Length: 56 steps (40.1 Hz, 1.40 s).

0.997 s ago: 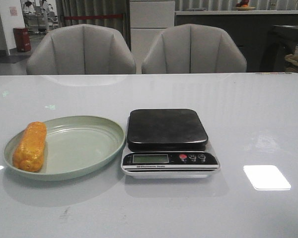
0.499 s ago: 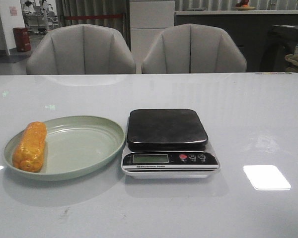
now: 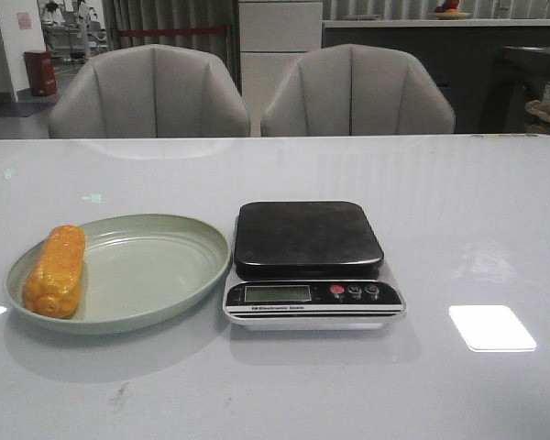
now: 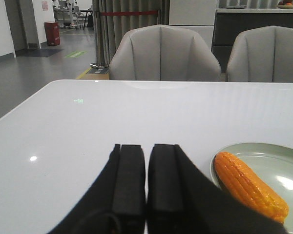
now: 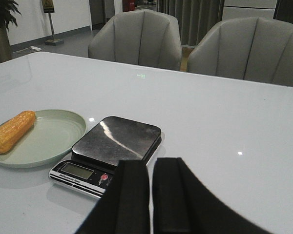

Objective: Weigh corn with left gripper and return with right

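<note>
The orange-yellow corn (image 3: 55,271) lies at the left side of a pale green oval plate (image 3: 156,275). It also shows in the left wrist view (image 4: 249,185) and the right wrist view (image 5: 12,131). The scale (image 3: 310,261) with a black platform stands to the right of the plate, nothing on it. My left gripper (image 4: 146,151) is shut and empty, above the table to the left of the plate. My right gripper (image 5: 151,165) is shut and empty, near the scale's front right (image 5: 112,146). Neither gripper shows in the front view.
Two grey chairs (image 3: 151,92) (image 3: 357,92) stand behind the table's far edge. A bright light patch (image 3: 492,327) lies on the glossy white tabletop to the right of the scale.
</note>
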Available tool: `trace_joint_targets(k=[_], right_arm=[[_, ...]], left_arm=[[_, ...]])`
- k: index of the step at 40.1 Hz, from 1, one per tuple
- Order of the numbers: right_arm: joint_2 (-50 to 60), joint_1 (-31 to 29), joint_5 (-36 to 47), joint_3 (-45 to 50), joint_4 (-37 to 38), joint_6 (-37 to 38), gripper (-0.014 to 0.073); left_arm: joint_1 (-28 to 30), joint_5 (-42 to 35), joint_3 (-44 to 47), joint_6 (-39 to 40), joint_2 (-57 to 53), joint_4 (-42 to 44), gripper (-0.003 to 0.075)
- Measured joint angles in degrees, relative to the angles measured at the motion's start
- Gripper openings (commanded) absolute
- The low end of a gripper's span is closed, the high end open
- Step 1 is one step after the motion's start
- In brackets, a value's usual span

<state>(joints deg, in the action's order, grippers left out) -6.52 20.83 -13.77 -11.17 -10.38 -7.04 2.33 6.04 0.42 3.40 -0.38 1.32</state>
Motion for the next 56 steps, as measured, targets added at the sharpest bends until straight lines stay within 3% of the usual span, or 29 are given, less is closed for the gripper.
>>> trace_joint_targets(k=[22, 32, 40, 56], right_arm=[[0.00, -0.47, 0.76, 0.62, 0.48, 0.00, 0.0198], [0.83, -10.82, 4.30, 4.66, 2.62, 0.49, 0.0198], [5.13, -19.21, 8.93, 9.18, 5.43, 5.55, 0.0198], [7.09, -18.20, 9.71, 12.65, 11.80, 14.41, 0.0198]], left_arm=[[0.00, 0.00, 0.00, 0.00, 0.00, 0.00, 0.0114], [0.00, 0.00, 0.00, 0.00, 0.00, 0.00, 0.0114], [0.00, 0.00, 0.00, 0.00, 0.00, 0.00, 0.0114], [0.00, 0.00, 0.00, 0.00, 0.00, 0.00, 0.0114]])
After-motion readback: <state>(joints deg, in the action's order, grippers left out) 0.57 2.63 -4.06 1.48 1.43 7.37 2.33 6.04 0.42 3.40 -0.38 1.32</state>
